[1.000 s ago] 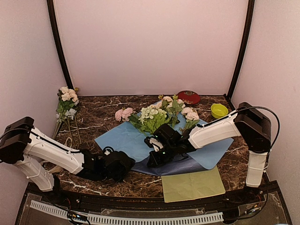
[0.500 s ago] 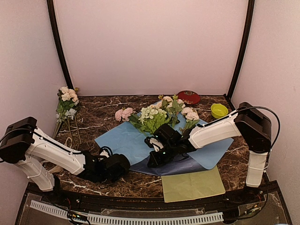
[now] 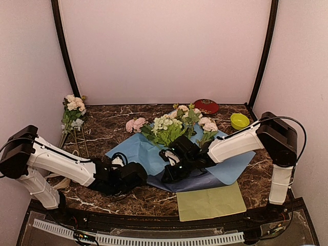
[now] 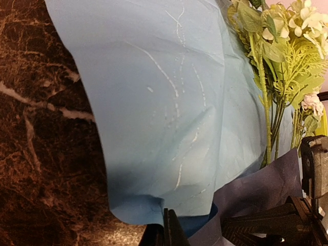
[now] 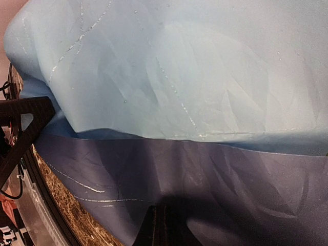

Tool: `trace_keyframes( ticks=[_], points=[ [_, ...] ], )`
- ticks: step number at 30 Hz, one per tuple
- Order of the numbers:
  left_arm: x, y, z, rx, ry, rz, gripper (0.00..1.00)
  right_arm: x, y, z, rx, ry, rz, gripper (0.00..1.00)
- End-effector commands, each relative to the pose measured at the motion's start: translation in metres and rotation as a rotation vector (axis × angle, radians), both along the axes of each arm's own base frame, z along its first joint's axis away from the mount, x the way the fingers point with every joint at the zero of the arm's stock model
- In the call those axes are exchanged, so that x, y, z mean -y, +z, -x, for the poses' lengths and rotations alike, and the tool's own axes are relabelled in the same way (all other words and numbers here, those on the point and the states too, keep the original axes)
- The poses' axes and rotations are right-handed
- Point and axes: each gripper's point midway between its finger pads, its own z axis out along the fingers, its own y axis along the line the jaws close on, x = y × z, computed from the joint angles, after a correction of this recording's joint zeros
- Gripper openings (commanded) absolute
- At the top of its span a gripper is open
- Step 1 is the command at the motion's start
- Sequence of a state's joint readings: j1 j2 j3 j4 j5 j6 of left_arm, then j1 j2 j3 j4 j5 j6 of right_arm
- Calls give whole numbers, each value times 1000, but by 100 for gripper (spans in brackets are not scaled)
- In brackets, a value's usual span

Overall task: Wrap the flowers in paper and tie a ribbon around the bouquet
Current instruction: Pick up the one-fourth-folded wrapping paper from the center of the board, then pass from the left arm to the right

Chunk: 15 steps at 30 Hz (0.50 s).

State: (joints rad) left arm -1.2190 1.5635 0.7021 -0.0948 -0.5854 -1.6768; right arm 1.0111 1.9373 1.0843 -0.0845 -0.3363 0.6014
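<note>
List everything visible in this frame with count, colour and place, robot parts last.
paper: one, light blue face up, dark navy underside folded over at the near edge, mid-table
flowers: one loose group, pink, cream and green, across the paper's far part
second bunch: one, cream and pink, at the far left wall
yellow-green sheet: one, near edge, right of centre
bowl: one, yellow-green, far right
round dish: one, red, far edge
table: one, dark brown marble
left gripper: one, black, shut on the paper's left corner
right gripper: one, black, shut on the paper's navy fold
</note>
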Motion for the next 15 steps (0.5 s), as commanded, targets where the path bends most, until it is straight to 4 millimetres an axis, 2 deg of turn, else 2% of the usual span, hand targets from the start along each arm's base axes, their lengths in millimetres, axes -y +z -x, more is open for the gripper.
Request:
trace_keyframes(
  ticks=[1,6,11,15],
  points=[
    [4,17,-9,50,-74,-105,0,9,-8,5,-47,-16,13,0],
    [12,36,-15,106,-142,-149,0,9,-2,2,-47,-27,-13,0],
    [34,59,-25,187,-259,-209,0,5,6,-1,-49,-25,-56,0],
    [45,62,-29,191,-338,-222,0,3,11,-7,-52,-28,-78,0]
  ],
)
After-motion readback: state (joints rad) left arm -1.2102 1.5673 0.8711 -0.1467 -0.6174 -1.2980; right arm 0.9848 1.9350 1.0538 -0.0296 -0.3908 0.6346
